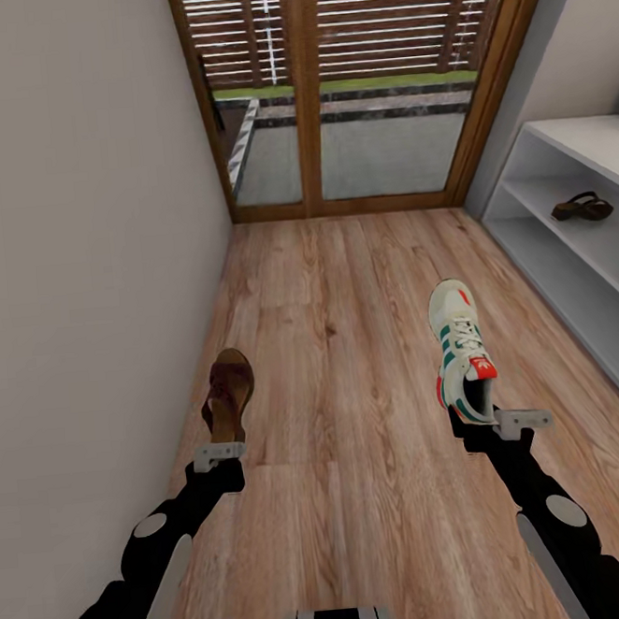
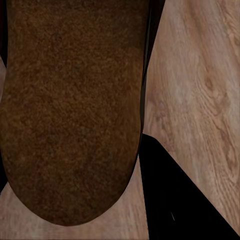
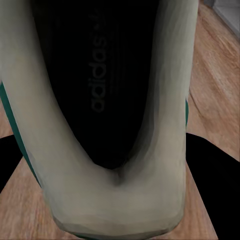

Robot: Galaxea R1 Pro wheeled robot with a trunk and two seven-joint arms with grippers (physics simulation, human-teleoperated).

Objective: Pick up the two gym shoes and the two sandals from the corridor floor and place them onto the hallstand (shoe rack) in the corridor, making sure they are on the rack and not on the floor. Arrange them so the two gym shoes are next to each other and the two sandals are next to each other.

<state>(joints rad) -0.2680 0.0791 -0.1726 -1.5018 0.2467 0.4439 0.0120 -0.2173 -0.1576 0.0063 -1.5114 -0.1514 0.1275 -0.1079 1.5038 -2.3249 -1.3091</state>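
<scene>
Above the wood floor point(image 1: 350, 343), my left gripper point(image 1: 219, 455) is clamped on the heel of 1 brown sandal point(image 1: 228, 394), my right gripper point(image 1: 493, 425) on 1 sneaker's point(image 1: 463, 350) heel. Another sandal point(image 1: 582, 207) sits on the white rack's point(image 1: 568, 259) shelf at my right.

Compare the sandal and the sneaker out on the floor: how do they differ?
The sandal is dark brown woven leather and open; the sneaker is cream-white, laced, with green stripes. The sandal lies near the left wall, the sneaker nearer the shoe rack. The sandal looks shorter. Both lie heel toward the robot.
</scene>
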